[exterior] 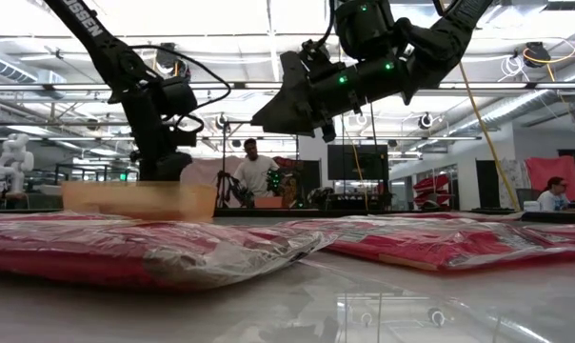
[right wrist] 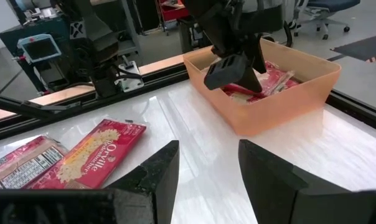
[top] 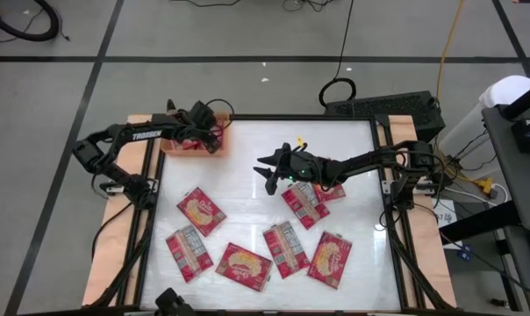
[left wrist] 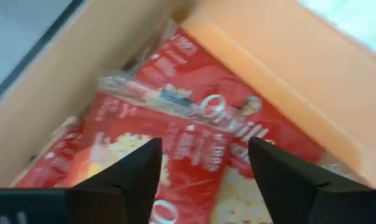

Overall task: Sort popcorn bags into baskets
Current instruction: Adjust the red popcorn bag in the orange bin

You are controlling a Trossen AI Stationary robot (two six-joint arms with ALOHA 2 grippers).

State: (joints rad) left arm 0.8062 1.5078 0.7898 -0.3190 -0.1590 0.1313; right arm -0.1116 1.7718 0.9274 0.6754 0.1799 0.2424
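The orange basket (top: pixel 170 146) stands at the table's far left corner with red popcorn bags (left wrist: pixel 194 118) lying flat inside it. My left gripper (left wrist: pixel 203 168) hangs open just over those bags, inside the basket's rim (right wrist: pixel 312 81), pointing steeply down; nothing is between its fingers. My right gripper (top: pixel 269 173) hovers open above the middle of the table, pointing toward the basket, and holds nothing. Several more red popcorn bags lie flat on the white tabletop, among them one (top: pixel 201 211) at the left and one (top: pixel 304 204) below my right arm.
Loose bags fill the near half of the table (top: pixel 244 266) (top: pixel 329 259). Bare white tabletop (top: pixel 247 149) lies between the basket and my right gripper. Light wooden boards (top: pixel 107 263) flank the table. People stand in the room far behind.
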